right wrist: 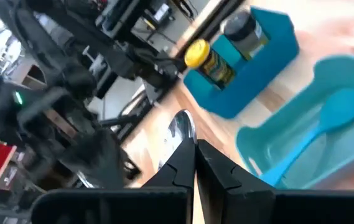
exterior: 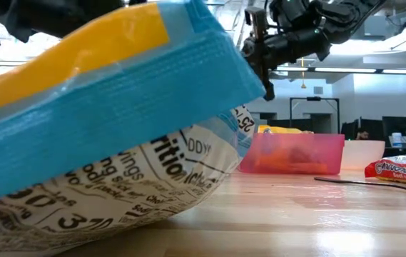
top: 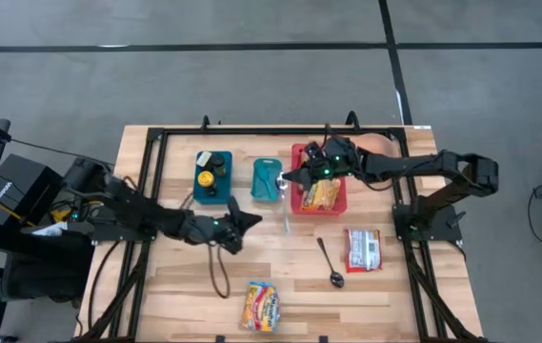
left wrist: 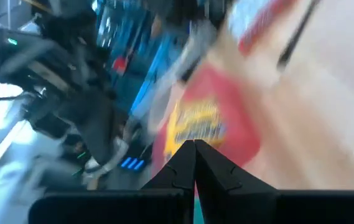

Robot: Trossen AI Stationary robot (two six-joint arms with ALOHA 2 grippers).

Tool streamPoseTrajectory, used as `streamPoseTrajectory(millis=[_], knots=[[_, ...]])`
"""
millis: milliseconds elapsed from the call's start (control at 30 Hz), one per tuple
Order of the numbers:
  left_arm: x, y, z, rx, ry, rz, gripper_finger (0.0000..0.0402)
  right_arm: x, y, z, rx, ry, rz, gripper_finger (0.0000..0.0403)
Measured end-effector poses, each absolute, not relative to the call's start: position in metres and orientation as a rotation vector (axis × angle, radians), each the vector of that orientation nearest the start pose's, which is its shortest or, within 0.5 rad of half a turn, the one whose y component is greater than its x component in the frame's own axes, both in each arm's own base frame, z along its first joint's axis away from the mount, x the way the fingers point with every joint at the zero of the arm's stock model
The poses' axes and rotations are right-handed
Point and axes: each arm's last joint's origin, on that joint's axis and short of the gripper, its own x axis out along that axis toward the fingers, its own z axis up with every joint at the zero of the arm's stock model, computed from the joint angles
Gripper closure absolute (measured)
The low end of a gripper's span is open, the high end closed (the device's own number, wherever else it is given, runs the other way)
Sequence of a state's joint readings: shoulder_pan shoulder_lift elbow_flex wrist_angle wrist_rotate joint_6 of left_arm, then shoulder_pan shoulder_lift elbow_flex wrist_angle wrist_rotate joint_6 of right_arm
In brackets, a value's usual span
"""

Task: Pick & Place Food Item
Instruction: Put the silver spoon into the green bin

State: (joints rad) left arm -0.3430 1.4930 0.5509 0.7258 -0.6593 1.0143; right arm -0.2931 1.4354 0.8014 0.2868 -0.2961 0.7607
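The right pincer [top: 288,177] hangs above the surface [top: 290,286] near its far edge, over the gap between the teal tray [top: 267,179] and the red bin [top: 317,179]. In its wrist view the fingers meet tip to tip, pinched closed with a shiny silver spoon between them. The right arm reaches in from the right edge, stretched nearly level, with its wrist over the bin.

The red bin holds a yellow-and-orange snack packet [top: 321,195], its long axis running from far edge to near edge. A second yellow packet [top: 260,306] lies at the near edge, lengthwise far-to-near. A red packet [top: 363,249] lies toward the right edge, also far-to-near, with a dark spoon [top: 329,263] just beside it.

The left pincer [top: 244,220] sits near the middle of the surface with its fingers closed together, empty; its arm stretches in low from the left edge.

A blue caddy [top: 213,177] with bottles stands by the far edge, left of the teal tray.
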Motion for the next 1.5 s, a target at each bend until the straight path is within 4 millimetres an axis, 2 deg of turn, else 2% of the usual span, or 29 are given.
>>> streamPoseTrajectory(millis=[100,200,400,500,600,733,900,1133,1300,1500], knots=[[0.283,-0.081,0.176,1.204,0.431,0.315,0.0401,0.295,-0.083,0.236,0.861,0.333,-0.131,0.0403],[0.291,-0.09,0.172,1.225,0.456,0.405,0.0401,0.294,-0.084,0.234,0.868,0.349,-0.129,0.0403],[0.293,-0.11,0.163,1.36,0.505,0.423,0.0401,0.292,-0.087,0.231,0.889,0.372,-0.152,0.0403],[0.296,-0.113,0.166,1.428,0.519,0.417,0.0401,0.292,-0.086,0.231,0.932,0.369,-0.16,0.0403],[0.301,-0.113,0.174,1.424,0.498,0.421,0.0397,0.292,-0.086,0.232,0.972,0.365,-0.168,0.0403],[0.307,-0.113,0.181,1.414,0.437,0.374,0.0374,0.294,-0.087,0.229,1.009,0.368,-0.18,0.0403],[0.308,-0.114,0.181,1.44,0.438,0.36,0.0319,0.295,-0.089,0.223,1.031,0.387,-0.197,0.0403],[0.309,-0.113,0.18,1.463,0.419,0.318,0.0258,0.296,-0.09,0.226,1.061,0.351,-0.191,0.0403],[0.31,-0.112,0.18,1.465,0.404,0.297,0.0247,0.297,-0.089,0.228,1.089,0.337,-0.185,0.0403],[0.313,-0.111,0.184,1.464,0.387,0.299,0.0258,0.297,-0.089,0.228,1.096,0.331,-0.189,0.0403]])
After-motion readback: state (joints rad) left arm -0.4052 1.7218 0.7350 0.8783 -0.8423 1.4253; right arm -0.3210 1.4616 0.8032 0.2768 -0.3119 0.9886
